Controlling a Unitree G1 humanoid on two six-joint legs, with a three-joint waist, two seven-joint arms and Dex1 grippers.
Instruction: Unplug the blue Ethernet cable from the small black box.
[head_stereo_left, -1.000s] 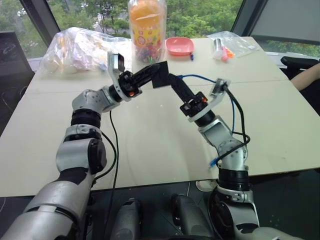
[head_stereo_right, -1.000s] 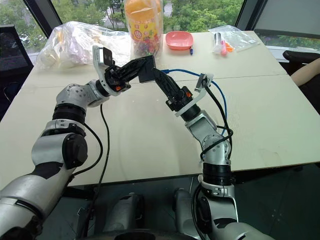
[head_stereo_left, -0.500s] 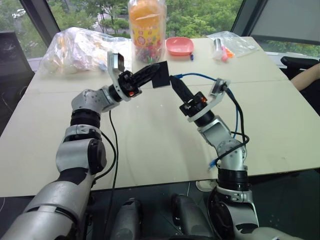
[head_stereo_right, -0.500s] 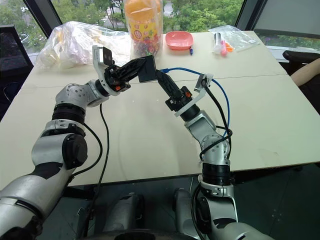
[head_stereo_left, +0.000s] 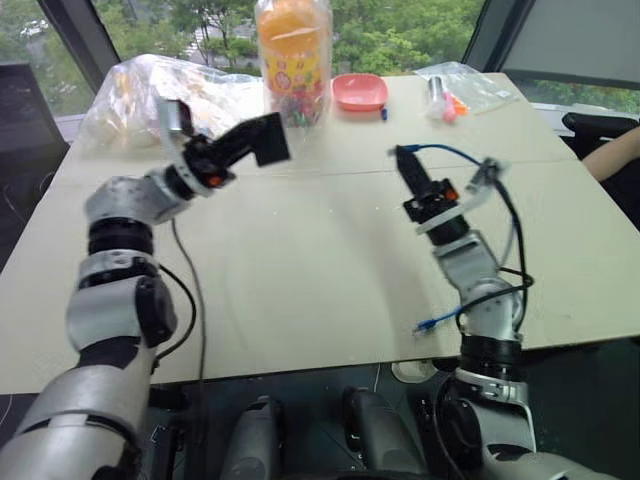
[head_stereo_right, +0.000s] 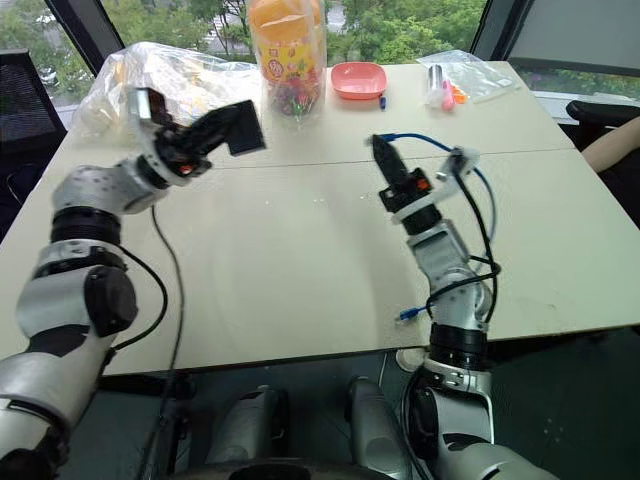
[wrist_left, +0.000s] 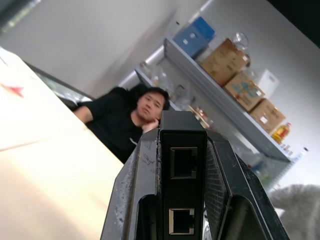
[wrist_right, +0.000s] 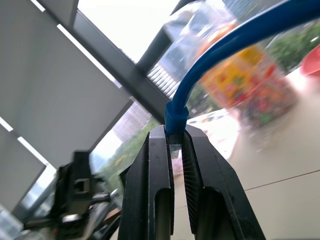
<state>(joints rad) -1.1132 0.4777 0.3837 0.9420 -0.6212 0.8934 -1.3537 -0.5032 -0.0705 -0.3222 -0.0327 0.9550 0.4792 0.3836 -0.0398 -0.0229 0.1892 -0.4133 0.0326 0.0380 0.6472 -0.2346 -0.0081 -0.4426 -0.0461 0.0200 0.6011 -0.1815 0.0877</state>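
Observation:
The small black box is held off the table at the left, my left gripper shut on it. In the left wrist view the box sits between the fingers with both of its ports empty. My right gripper is raised at the right, well apart from the box, and is shut on the clear plug of the blue Ethernet cable. The cable arcs back over the right wrist. Its other plug hangs near the table's front edge.
An orange-lidded jar, a pink bowl and plastic bags stand along the table's far side. A person sits beyond the table; their arm shows at the right edge.
The right gripper shut on the plug at the box, then both grippers drew apart sideways. The plug has come out of the box and the cable went with the right gripper.

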